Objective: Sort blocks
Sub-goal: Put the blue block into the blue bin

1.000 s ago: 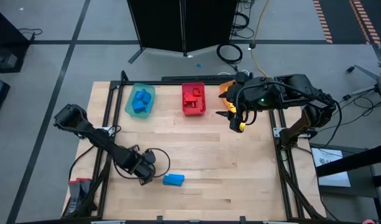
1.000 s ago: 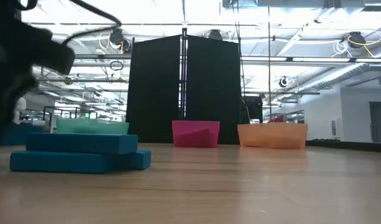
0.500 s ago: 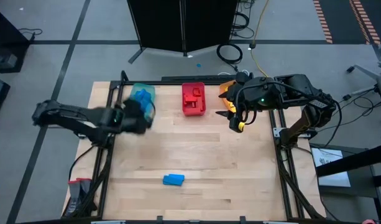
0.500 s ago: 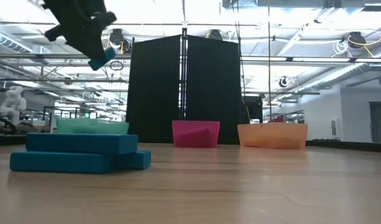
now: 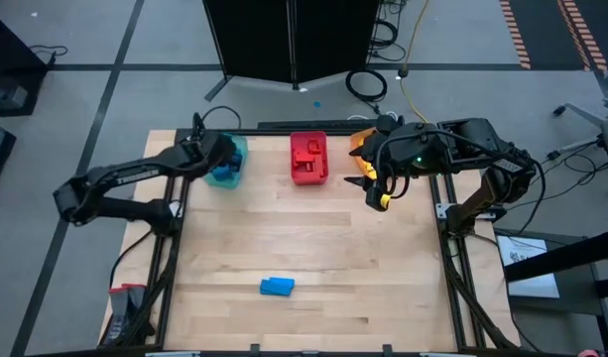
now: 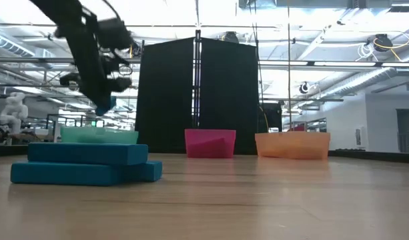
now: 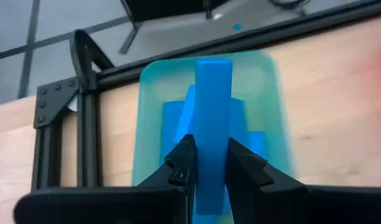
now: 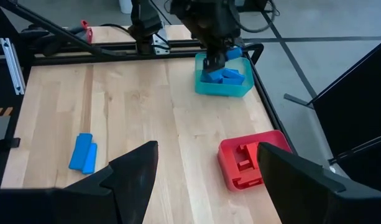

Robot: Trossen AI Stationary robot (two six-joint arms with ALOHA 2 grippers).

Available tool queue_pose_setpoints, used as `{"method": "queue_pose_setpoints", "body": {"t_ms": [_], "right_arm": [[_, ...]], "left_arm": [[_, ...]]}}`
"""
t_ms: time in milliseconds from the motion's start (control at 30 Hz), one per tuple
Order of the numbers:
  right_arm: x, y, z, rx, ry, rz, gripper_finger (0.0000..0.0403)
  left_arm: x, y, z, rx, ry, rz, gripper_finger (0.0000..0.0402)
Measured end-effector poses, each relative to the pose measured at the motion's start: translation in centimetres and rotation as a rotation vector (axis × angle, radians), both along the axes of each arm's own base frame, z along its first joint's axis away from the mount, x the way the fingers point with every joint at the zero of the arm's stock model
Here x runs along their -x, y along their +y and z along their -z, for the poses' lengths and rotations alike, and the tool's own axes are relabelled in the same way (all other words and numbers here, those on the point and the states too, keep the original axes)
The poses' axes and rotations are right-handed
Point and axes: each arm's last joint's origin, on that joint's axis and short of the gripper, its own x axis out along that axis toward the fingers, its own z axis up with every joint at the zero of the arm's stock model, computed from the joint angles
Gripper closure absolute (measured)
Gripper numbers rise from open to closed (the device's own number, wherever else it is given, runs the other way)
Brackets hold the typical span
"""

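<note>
Left gripper (image 7: 206,163): closed on a blue block (image 7: 213,124), pinched near its middle so about half of its length sticks out ahead of the fingers; this leaves the free end clear to go into a bin.
Held block: hangs over the teal bin (image 5: 236,149) at the bench's (image 5: 313,248) far left, above the blue blocks already lying in it (image 8: 226,76); judged to be in place for the drop, since blue goes with blue.
Left arm: reaches across from the bench's left edge so the gripper sits over the bin rather than beside it.
Right gripper (image 8: 206,168): fingers wide apart, holding nothing; it waits at the far right, near the orange bin (image 6: 292,145), out of the left arm's way.
Red bin (image 5: 308,157): between teal and orange at the far edge, with red blocks inside; one bin per colour.
Loose blocks (image 5: 277,287): two blue ones lie touching, one partly on the other, near the front middle of the bench, well apart from the bins; judged still to be sorted.
Risk: the held block is long against the bin's opening; dropped askew, it could catch the rim.
</note>
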Motion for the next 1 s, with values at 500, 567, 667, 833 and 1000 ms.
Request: {"method": "queue_pose_setpoints", "body": {"t_ms": [500, 567, 667, 833, 1000], "right_arm": [[0.0, 0.1, 0.1, -0.042, -0.003, 0.018, 0.0133], [0.1, 0.1, 0.2, -0.062, 0.016, -0.004, 0.0133], [-0.1, 0.2, 0.5, -0.075, 0.043, -0.011, 0.0132], [-1.5, 0.5, 1.4, -0.098, 0.078, -0.053, 0.0123], [-3.5, 0.8, 2.9, -0.084, 0.147, -0.076, 0.0111]], "left_arm": [[0.0, 5.2, 4.0, 0.137, 0.051, 0.049, 0.0343], [0.0, 5.3, 4.2, 0.143, 0.054, 0.049, 0.0326], [-0.1, 5.3, 4.2, 0.148, 0.067, 0.084, 0.0256], [0.0, 5.1, 3.7, 0.171, 0.101, 0.151, 0.0147], [-0.3, 4.9, 1.9, 0.246, 0.038, 0.212, 0.0092]]}}
